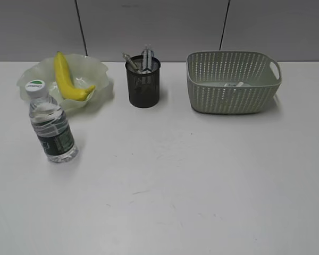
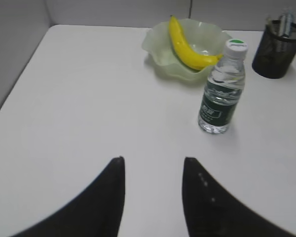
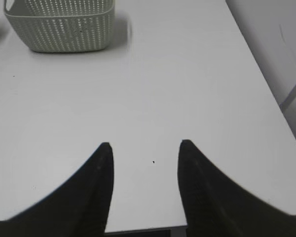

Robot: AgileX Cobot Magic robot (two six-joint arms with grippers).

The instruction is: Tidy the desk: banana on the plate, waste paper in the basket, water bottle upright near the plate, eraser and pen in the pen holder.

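The yellow banana (image 1: pixel 69 79) lies in the pale green wavy plate (image 1: pixel 98 69), also in the left wrist view (image 2: pixel 187 47) on the plate (image 2: pixel 158 47). The water bottle (image 1: pixel 50 125) stands upright in front of the plate, also in the left wrist view (image 2: pixel 222 91). The black mesh pen holder (image 1: pixel 143 85) holds pens (image 1: pixel 146 56). The sage-green basket (image 1: pixel 231 93) holds a white paper scrap (image 1: pixel 235 84). My left gripper (image 2: pixel 153 160) is open and empty over bare desk. My right gripper (image 3: pixel 144 144) is open and empty near the desk's front edge. Neither gripper shows in the exterior view.
The white desk (image 1: pixel 175 186) ends at a grey wall at the back. In the right wrist view the basket (image 3: pixel 59 29) is far left and the desk's right edge (image 3: pixel 266 84) drops off. The pen holder (image 2: pixel 278 52) is right of the bottle.
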